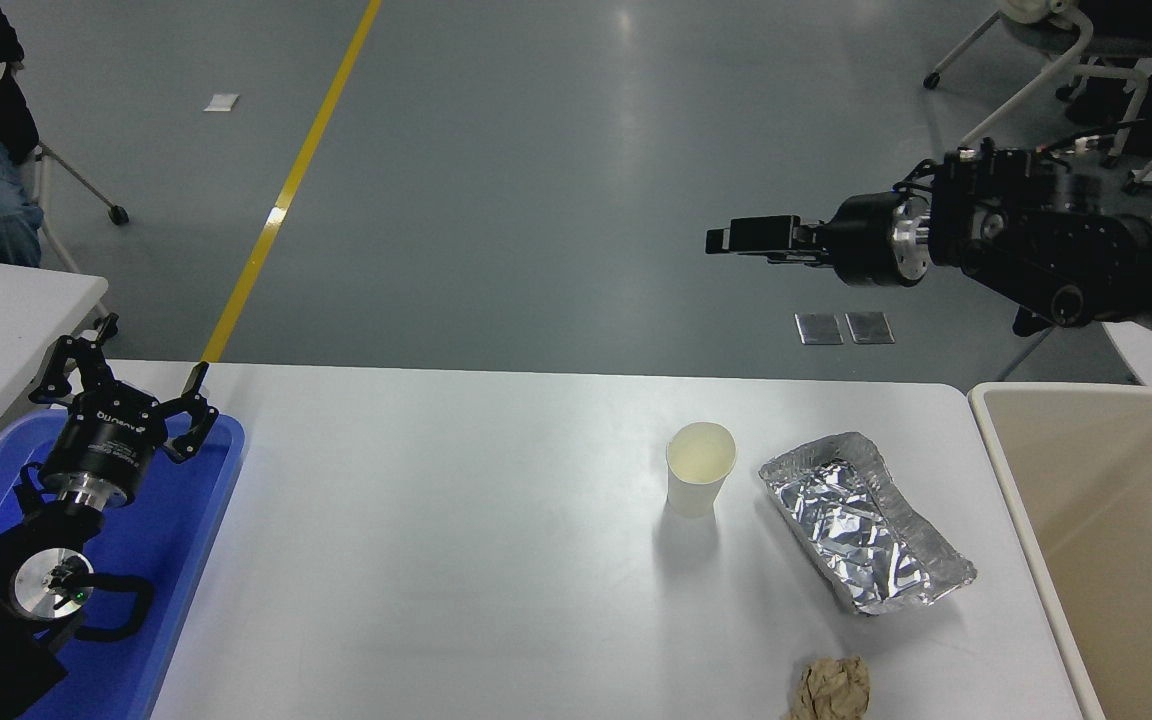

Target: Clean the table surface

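With the paper cup point(700, 467), foil tray point(864, 522) and crumpled brown paper point(833, 688) littering the table surface point(436, 540), the right gripper point(736, 240), jaws spread wide, hung high beyond the far edge, so it needed lowering squarely over one item, while the left gripper point(126, 385) sat parked, jaws spread, over the blue tray point(186, 540).

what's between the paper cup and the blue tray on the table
Nothing: in the head view the table surface between the paper cup and the blue tray is bare white.

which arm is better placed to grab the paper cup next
Right, probably. The right gripper is raised beyond the table's far edge, roughly in line with the paper cup; the left gripper sits parked over the blue tray, far from it.
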`<action>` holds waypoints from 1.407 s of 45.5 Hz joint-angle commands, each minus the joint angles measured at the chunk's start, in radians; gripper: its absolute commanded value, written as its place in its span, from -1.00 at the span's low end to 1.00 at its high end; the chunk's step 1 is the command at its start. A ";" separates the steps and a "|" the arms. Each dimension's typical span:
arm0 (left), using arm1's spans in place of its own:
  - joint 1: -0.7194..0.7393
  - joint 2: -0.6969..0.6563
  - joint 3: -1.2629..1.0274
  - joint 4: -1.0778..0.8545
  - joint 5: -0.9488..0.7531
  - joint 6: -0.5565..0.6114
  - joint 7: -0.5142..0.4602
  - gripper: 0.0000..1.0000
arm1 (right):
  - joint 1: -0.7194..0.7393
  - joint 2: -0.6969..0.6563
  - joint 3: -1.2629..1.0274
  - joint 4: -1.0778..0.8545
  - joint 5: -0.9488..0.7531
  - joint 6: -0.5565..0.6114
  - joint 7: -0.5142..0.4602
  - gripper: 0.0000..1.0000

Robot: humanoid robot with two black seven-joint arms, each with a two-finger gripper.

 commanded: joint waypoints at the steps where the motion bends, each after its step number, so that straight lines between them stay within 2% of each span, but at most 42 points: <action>1: 0.000 -0.001 0.000 0.000 0.000 0.000 0.000 1.00 | 0.012 0.092 -0.019 0.035 -0.174 -0.008 0.001 0.98; 10: 0.000 0.001 0.000 0.000 0.000 0.000 0.000 1.00 | -0.069 0.187 -0.048 -0.031 -0.187 -0.057 -0.005 0.98; 17: 0.000 -0.001 0.000 0.000 0.000 0.000 0.000 1.00 | -0.185 0.242 -0.091 -0.184 -0.187 -0.099 -0.005 0.98; 50: 0.000 -0.001 0.000 0.000 0.000 0.000 0.000 1.00 | -0.327 0.232 -0.106 -0.285 -0.187 -0.157 0.018 0.97; 56: 0.000 0.001 0.000 0.000 0.000 0.000 0.000 1.00 | -0.328 0.230 -0.144 -0.287 -0.187 -0.203 0.034 0.96; 64: 0.000 -0.001 0.000 0.000 0.000 0.000 0.000 1.00 | -0.350 0.227 -0.175 -0.316 -0.187 -0.248 0.041 0.86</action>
